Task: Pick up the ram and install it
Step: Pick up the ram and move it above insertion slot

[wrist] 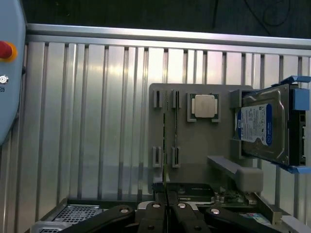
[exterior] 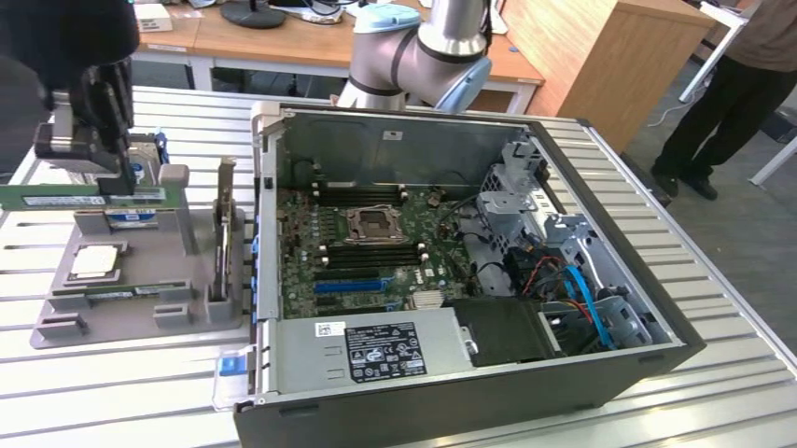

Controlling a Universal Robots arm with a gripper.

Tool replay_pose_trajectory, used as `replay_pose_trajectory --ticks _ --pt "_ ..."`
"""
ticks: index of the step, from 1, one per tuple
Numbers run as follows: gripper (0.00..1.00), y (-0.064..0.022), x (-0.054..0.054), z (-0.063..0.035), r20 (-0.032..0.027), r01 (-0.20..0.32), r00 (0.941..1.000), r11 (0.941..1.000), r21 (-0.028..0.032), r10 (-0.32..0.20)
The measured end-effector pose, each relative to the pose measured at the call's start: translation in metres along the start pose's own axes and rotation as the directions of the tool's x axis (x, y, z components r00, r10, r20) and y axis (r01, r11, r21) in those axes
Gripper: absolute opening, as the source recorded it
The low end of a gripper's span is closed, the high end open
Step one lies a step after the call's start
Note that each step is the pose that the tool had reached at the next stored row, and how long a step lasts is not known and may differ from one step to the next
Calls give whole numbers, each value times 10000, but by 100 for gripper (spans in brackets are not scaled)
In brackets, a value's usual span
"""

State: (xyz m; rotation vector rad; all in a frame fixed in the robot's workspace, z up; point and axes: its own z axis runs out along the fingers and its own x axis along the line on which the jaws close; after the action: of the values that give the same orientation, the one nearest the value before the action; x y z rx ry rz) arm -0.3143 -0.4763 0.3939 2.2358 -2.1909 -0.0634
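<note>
Locate long thin green circuit-board ram stick (exterior: 50,196) at exterior frame's upper left, pinched in black gripper (exterior: 118,185) above grey holder tray (exterior: 125,327). Treat as light, stiff, fragile; grip by board edges, never flex.

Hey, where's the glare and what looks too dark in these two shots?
Wrist view: strong glare streaks run along the table, with a dark band beyond its edge. Exterior view: light is even, but the gripper holding the ram looks almost black.
</note>
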Motion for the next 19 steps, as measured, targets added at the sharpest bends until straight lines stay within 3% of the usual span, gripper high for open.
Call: replay_pose_trajectory --ticks 19 --pt "12 -669 14 -26 36 5 10000 10000 0 -5"
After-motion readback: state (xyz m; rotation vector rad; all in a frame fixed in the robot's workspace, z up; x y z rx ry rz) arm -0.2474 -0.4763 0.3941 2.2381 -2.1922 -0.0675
